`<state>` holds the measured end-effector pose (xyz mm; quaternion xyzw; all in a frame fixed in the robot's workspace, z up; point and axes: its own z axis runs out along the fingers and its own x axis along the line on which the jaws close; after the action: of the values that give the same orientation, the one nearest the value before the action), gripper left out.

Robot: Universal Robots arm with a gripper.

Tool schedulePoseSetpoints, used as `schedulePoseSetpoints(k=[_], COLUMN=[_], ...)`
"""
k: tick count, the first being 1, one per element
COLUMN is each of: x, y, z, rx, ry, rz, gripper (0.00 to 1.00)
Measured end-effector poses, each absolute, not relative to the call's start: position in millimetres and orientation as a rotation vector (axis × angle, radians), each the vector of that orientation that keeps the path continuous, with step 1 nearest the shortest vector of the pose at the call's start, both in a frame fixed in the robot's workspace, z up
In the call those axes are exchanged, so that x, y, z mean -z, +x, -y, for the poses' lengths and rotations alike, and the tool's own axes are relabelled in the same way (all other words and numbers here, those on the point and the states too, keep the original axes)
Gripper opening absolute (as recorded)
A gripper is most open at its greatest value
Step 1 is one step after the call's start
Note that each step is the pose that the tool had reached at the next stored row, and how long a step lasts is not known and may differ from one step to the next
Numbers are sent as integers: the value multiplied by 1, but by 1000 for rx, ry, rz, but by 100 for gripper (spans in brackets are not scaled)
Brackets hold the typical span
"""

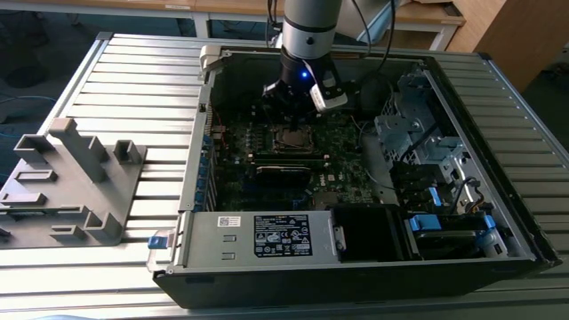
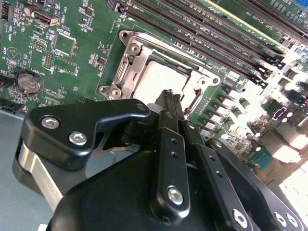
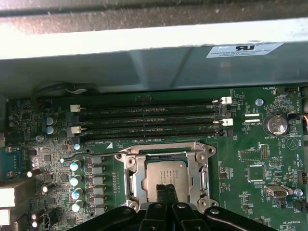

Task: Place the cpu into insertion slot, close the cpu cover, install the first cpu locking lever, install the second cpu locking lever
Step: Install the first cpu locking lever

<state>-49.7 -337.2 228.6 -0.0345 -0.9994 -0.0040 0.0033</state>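
Note:
The cpu [image 3: 166, 174] lies flat in its socket on the green motherboard, its dull silver top facing up. The silvery cpu cover [image 3: 136, 177] lies down around it, so the chip shows through the square opening. My gripper [image 3: 166, 191] is shut, with its two narrow black fingertips pressed together and nothing between them, just above the near edge of the cpu [image 2: 151, 82]. In the second wrist view, the gripper [image 2: 169, 96] points at the chip inside the cover [image 2: 144, 48]. A thin wire lever [image 3: 204, 179] runs along one side of the socket. In the exterior view, the gripper [image 1: 296, 123] hangs over the cpu [image 1: 291, 138].
The motherboard sits in an open black computer case [image 1: 204, 60] on a slatted metal table. Black memory slots [image 3: 149, 120] run beside the socket. A power supply [image 1: 258, 237] and a drive cage [image 1: 418, 133] are also in the case. A grey fixture [image 1: 71, 180] stands at the exterior view's left.

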Motion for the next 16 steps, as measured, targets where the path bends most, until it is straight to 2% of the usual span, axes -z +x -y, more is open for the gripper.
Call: schedulePoseSetpoints(k=[16], x=[-230], y=[-52], z=[337], rx=[13], ry=[-108], rz=[3133], gripper=[11])
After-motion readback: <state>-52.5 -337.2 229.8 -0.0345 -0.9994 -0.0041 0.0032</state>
